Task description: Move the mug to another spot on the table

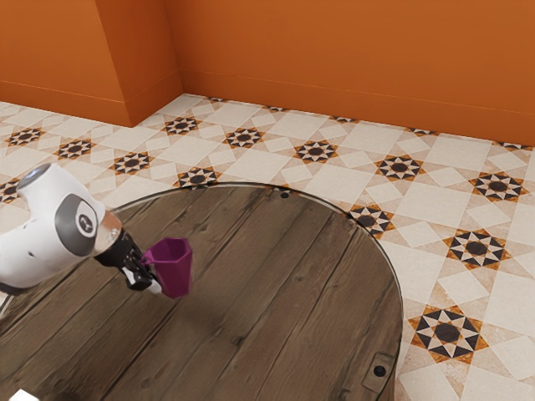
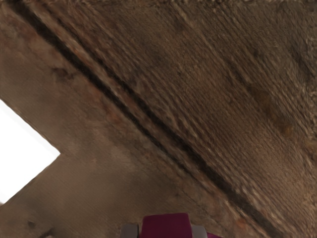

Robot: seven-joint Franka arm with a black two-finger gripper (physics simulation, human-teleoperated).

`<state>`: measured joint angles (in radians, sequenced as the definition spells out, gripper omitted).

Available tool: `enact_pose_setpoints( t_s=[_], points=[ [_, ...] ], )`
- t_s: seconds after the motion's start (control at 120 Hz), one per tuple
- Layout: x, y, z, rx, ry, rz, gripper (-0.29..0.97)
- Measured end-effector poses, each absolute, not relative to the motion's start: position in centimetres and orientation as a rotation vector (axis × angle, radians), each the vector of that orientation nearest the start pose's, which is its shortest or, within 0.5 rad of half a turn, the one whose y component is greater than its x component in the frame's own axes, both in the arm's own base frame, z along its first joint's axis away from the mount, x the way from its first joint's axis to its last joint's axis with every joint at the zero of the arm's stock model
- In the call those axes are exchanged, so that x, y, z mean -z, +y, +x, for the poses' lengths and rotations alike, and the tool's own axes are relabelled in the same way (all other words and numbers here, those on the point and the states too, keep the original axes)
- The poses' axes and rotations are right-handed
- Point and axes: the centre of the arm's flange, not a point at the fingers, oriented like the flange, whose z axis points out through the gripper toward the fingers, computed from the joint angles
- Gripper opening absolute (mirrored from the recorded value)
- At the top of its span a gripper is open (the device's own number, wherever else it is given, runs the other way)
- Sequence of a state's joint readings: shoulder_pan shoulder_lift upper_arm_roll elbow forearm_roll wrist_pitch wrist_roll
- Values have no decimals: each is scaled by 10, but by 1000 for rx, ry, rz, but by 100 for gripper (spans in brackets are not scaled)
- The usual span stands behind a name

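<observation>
Over the table (image 1: 276, 284), our gripper (image 1: 148, 278) clamps the mug (image 1: 175, 269) by its handle (we judge it light, stiff, slick), fingers barely apart.

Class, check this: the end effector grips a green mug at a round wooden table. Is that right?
No: the mug is magenta, not green, as the exterior view shows. The end effector does grip it at the round wooden table.
</observation>
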<state>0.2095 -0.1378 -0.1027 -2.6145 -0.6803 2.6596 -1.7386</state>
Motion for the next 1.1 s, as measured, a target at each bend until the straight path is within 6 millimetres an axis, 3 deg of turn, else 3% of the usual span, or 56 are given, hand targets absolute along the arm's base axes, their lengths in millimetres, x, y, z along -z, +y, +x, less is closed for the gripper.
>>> enact_pose_setpoints(
  t_s=[0.283, 0.65, 0.983, 1.1],
  points=[
    [-289, 81, 439, 193, 2595, 985, -8],
    [-272, 89, 462, 142, 2568, 1057, -8],
    [-256, 93, 464, 138, 2566, 1087, -10],
    [-256, 95, 462, 139, 2558, 1073, 16]
  ],
)
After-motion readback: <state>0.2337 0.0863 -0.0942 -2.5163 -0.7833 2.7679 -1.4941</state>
